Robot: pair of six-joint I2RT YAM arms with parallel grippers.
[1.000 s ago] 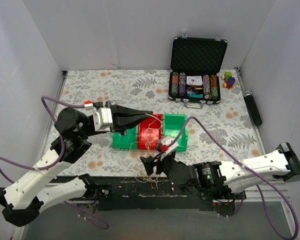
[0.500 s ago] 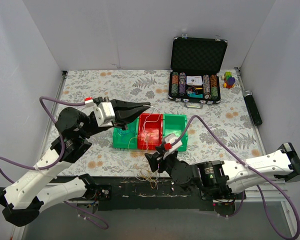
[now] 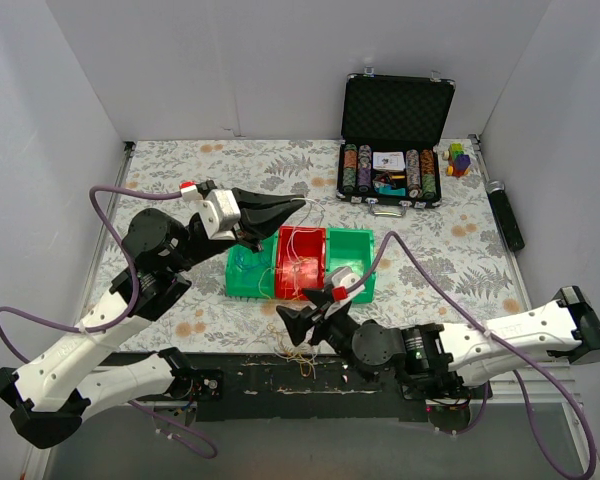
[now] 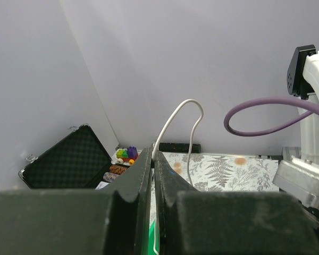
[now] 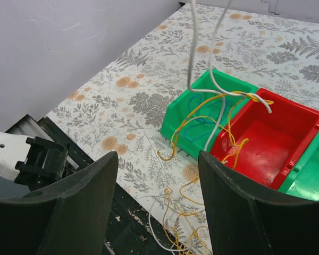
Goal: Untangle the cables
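Observation:
My left gripper point(image 3: 302, 203) hangs above the bins, shut on a white cable point(image 4: 187, 104) that loops out past its tips. That white cable point(image 3: 298, 240) drops into the red bin point(image 3: 315, 236), where it crosses yellow cable point(image 5: 223, 98) loops. A teal cable point(image 5: 201, 125) lies in the left green bin point(image 5: 179, 116). Yellow strands trail over the bin wall to a loose yellow-and-white tangle point(image 5: 185, 238) at the table's front edge point(image 3: 298, 355). My right gripper point(image 3: 292, 322) hovers open well above that tangle, with nothing between its fingers point(image 5: 90, 212).
Three bins stand side by side: green point(image 3: 242, 290), red, green point(image 3: 365, 285). An open black case point(image 3: 392, 150) of poker chips sits at the back right, with toy blocks point(image 3: 458, 158) and a black tool point(image 3: 505, 215) beside it. White walls close in on the left, back and right.
My left gripper has moved toward the back and tilted, drawing the white cable along. The right gripper has risen slightly over the front tangle, still open.

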